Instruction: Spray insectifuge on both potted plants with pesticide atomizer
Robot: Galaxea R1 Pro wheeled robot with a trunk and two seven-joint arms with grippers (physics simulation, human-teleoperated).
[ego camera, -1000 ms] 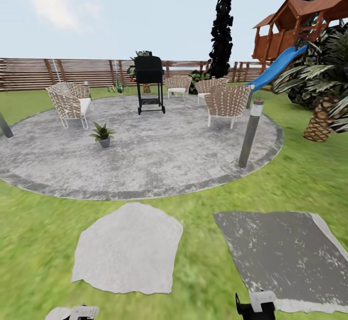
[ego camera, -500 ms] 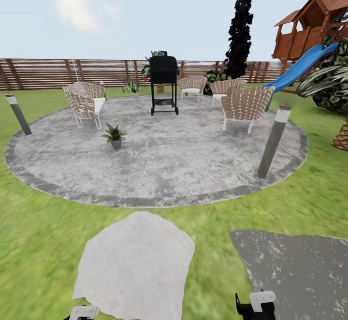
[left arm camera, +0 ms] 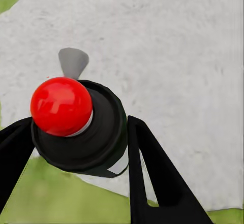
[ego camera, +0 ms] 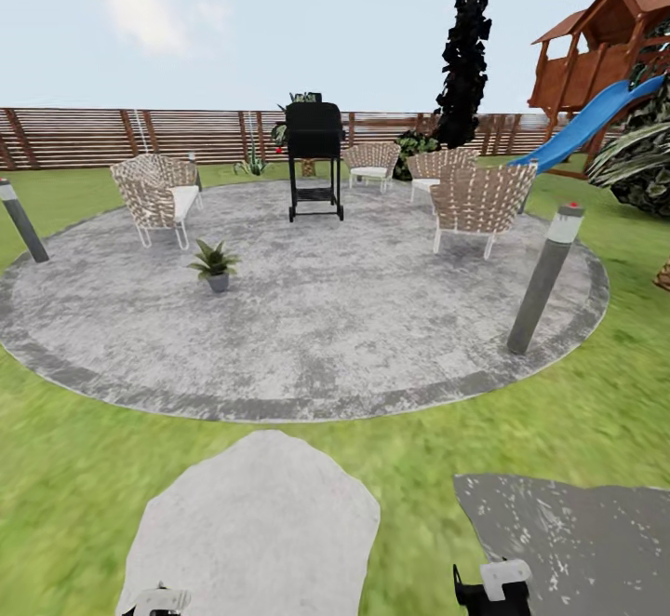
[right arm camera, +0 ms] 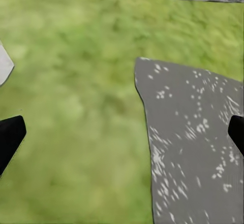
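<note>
- Head view: a round grey paved patio (ego camera: 307, 318) lies in the grass, ringed by wicker chairs (ego camera: 479, 202), with a black grill (ego camera: 314, 158) at its far side and a wooden fence (ego camera: 112, 137) behind.
- One potted plant (ego camera: 214, 265) stands on the paving near the left chair, small, in a grey pot. A second leafy clump sits by the fence beyond the chairs, too small and blurred to say whether it is the other plant.
- Two bollard lamps stand at the patio rim; the right one (ego camera: 546, 276) is whole, the left one is partly cut by the picture edge.
- A playhouse with a blue slide (ego camera: 596, 118) is cropped at the right edge.
- A pale stepping stone (ego camera: 256, 523) and a darker slab (ego camera: 577, 528) lie in the near grass. Only the tops of both arms peek over the bottom edge, so neither claw's state can be read here.
- Left wrist view: the left claw (left arm camera: 76, 148) is clenched on the pesticide atomizer (left arm camera: 81, 127); its dark fingers (left arm camera: 152, 178) press each side of the black body, seen end-on with a red ball top. The bottle's lower part and label are hidden. The pale stone lies below.
- Right wrist view: the right claw (right arm camera: 122, 132) is released, its two black fingertips (right arm camera: 10, 137) far apart at the picture's sides, mostly cut off, with grass and the dark slab beneath.
</note>
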